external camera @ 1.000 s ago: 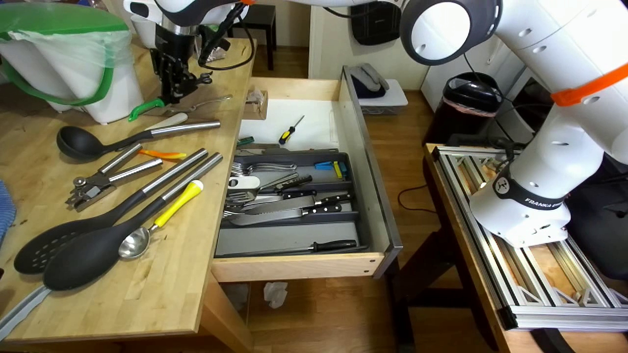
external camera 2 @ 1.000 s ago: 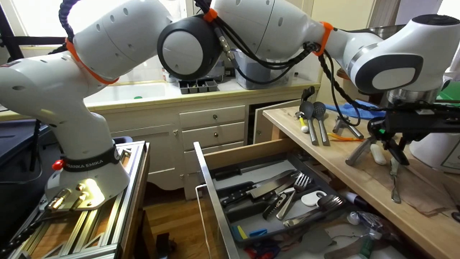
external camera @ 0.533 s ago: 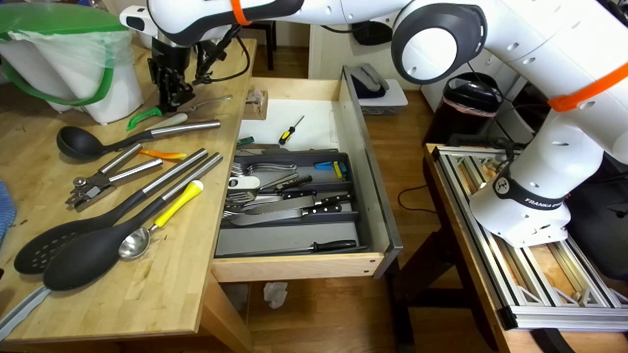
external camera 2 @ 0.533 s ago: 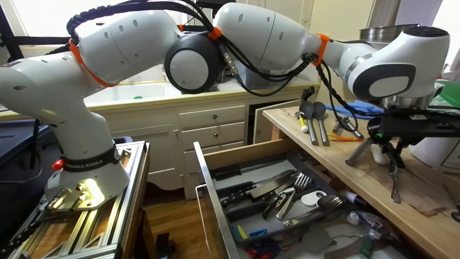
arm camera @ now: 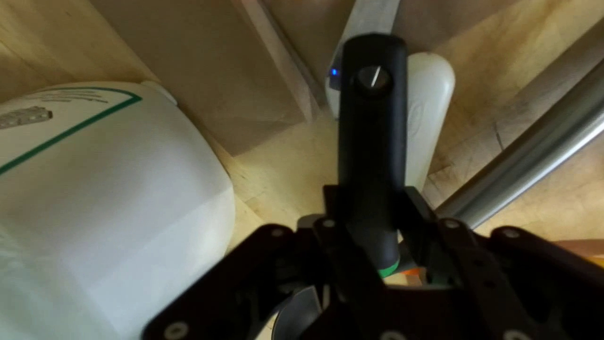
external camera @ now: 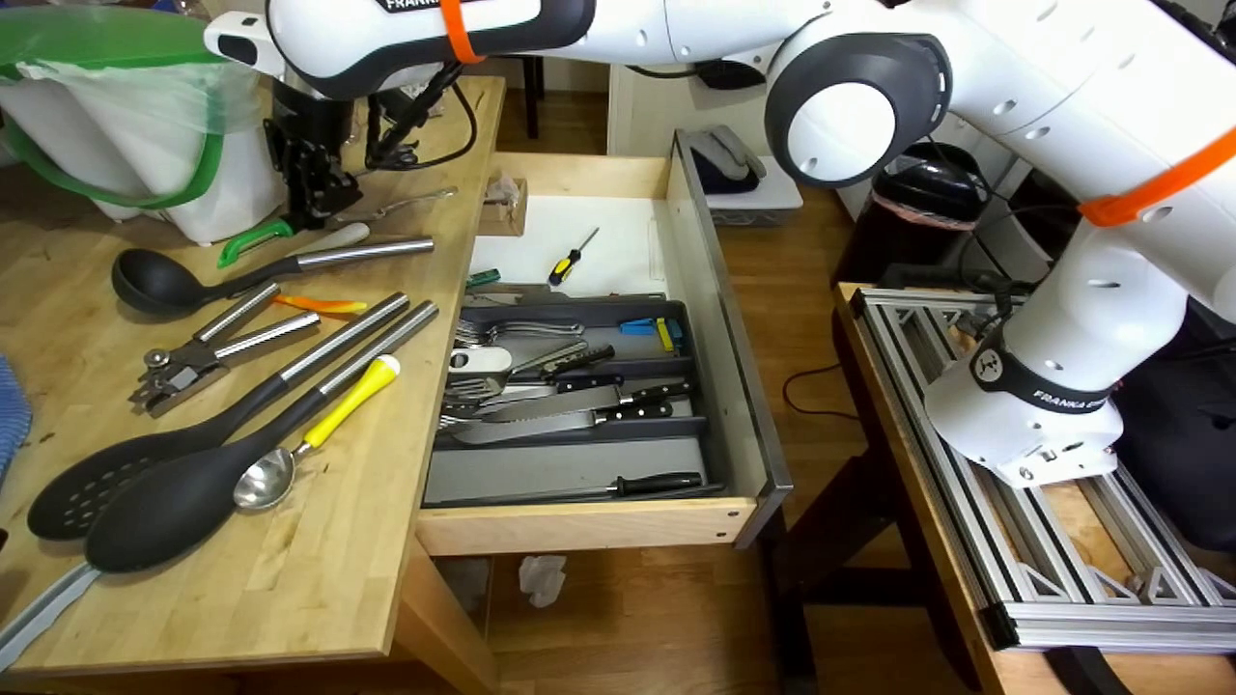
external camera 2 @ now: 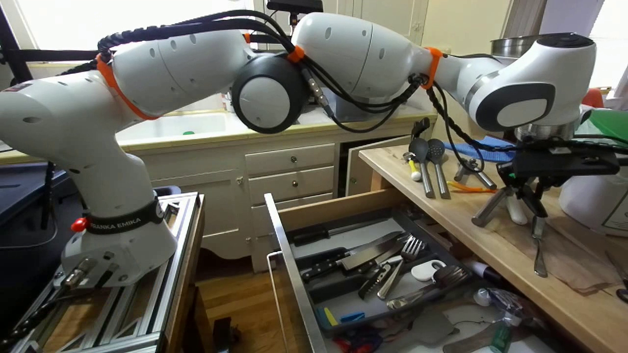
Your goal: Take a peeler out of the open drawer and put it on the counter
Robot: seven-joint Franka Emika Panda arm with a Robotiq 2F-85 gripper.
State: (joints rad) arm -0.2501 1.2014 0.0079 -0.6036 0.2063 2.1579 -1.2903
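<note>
My gripper (arm camera: 370, 200) is shut on the peeler (arm camera: 373, 137), with its black handle between the fingers in the wrist view. Its green head (external camera: 256, 240) sticks out left of the gripper (external camera: 317, 214) in an exterior view, low over the counter (external camera: 328, 579) close to the bucket. I cannot tell whether the head touches the wood. In an exterior view the end of the black handle (external camera 2: 537, 207) points down under the gripper. The open drawer (external camera: 579, 526) holds a grey tray with knives and forks, to the right of the gripper.
A white bucket (external camera: 241, 183) stands close behind the gripper; it fills the left of the wrist view (arm camera: 155, 189). A white-handled tool (arm camera: 427, 113) and the ladle (external camera: 159, 280) lie just beside the peeler. A can opener (external camera: 183, 362) and big black spoons (external camera: 164, 512) lie nearer.
My gripper has moved left towards the bucket and slightly down, with the peeler held in it throughout. The drawer and the utensils on the counter have not moved.
</note>
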